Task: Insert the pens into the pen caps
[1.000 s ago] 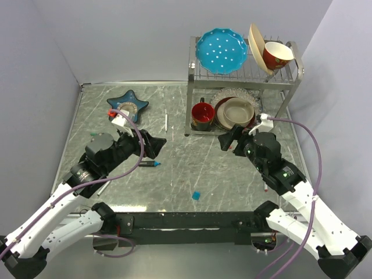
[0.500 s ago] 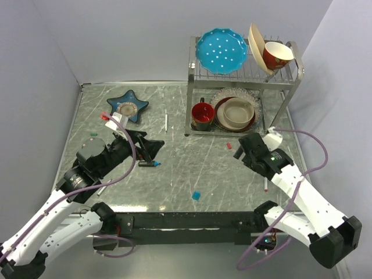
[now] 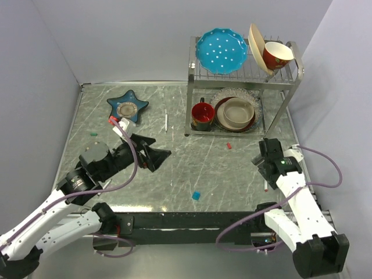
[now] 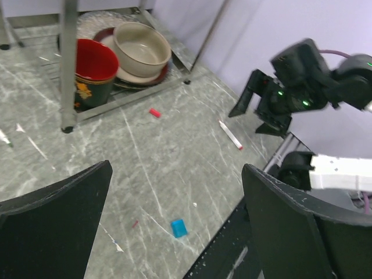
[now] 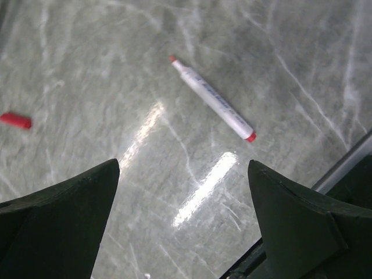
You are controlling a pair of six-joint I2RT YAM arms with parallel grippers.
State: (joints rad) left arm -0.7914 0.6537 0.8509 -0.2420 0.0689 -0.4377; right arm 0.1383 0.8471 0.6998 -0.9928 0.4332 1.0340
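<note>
Two grippers hang over the table (image 3: 174, 110), both with jaws spread wide and holding nothing. The right gripper (image 5: 183, 165) hovers above the white red-tipped pen (image 5: 212, 99), which lies flat near the table's right edge. Its likely match, the small red cap (image 5: 15, 120), lies well apart from it, toward the dish rack (image 3: 244, 75). The left gripper (image 3: 156, 150) sits left of centre. A small blue block (image 3: 196, 195) lies near the front edge, and another white pen (image 3: 166, 121) lies just left of the rack.

The risks, as I judge them: the pen is thin and round on a glossy surface, so jaws closing off-centre could roll it toward the edge or pinch only its end. The caps are tiny, and a clumsy grip could tip or flick one away. Matching a pen to the wrong cap is possible too.
</note>
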